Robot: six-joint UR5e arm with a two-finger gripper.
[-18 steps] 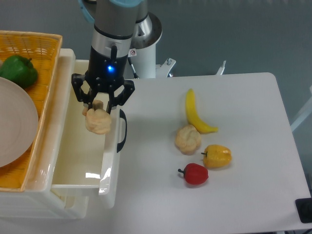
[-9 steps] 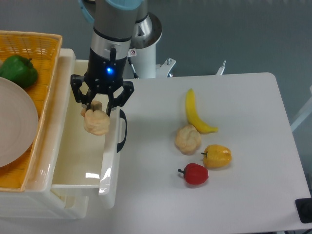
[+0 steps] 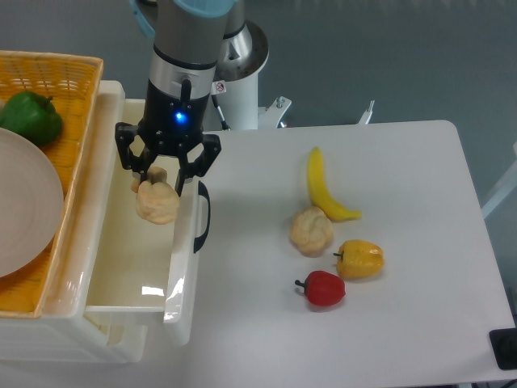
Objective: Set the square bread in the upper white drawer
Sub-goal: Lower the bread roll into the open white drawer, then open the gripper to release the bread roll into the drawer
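Item: the gripper [image 3: 158, 179] is pinching the square bread [image 3: 157, 202] between closed-in fingers, holding it over the open upper white drawer [image 3: 121, 275], just inside the front panel with the black handle [image 3: 203, 216]. On the table [image 3: 404, 242] are lying a banana [image 3: 323, 190], a pale bun [image 3: 311, 230], a yellow pepper [image 3: 359, 259] and a red pepper [image 3: 324, 288]; a green pepper [image 3: 31, 117] is sitting in the orange basket [image 3: 56, 77]

Place: a robot lab or test room.
Signs: white table [image 3: 404, 242] on a grey floor, pedestal-mounted arm [image 3: 187, 56], toy food such as a banana [image 3: 325, 188] laid out.
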